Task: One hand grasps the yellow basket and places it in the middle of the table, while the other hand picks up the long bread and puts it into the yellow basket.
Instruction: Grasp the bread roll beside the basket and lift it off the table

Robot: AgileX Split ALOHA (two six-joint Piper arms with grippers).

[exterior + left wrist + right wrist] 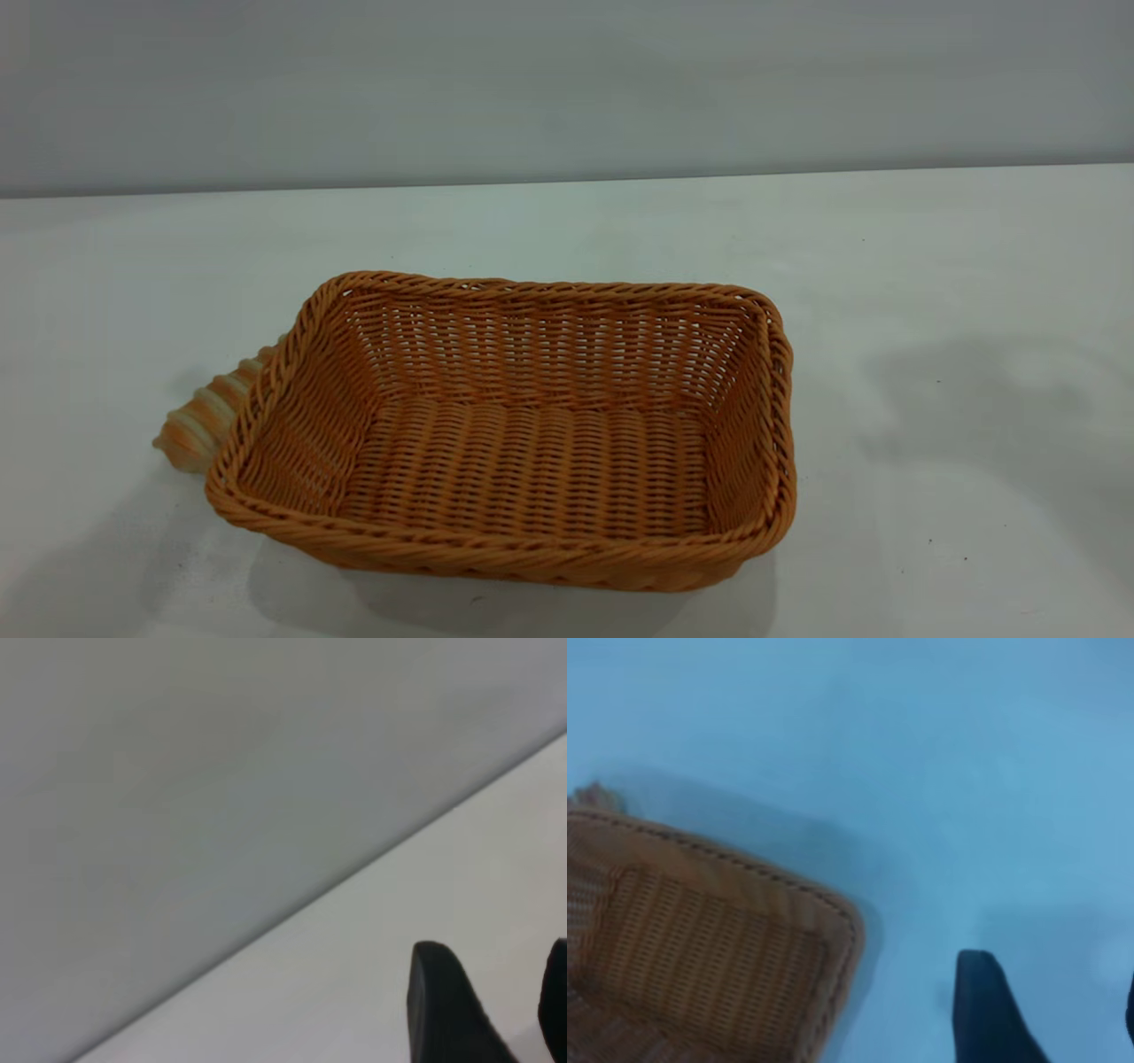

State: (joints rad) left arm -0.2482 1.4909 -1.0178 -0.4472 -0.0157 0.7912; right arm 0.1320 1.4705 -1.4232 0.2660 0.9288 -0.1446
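The yellow basket [505, 434] stands empty on the white table [930, 266], near the front middle. The long bread [208, 412] lies on the table against the basket's left side, mostly hidden behind its rim. Neither gripper shows in the exterior view. My left gripper [487, 992] is open and empty above bare table near the wall. My right gripper [1050, 992] is open and empty above the table, apart from the basket [700, 948], whose corner shows in the right wrist view. A bit of the bread [598, 797] peeks past the basket's far rim.
A grey wall [567, 80] runs behind the table's far edge. Soft shadows lie on the table at the right and front left.
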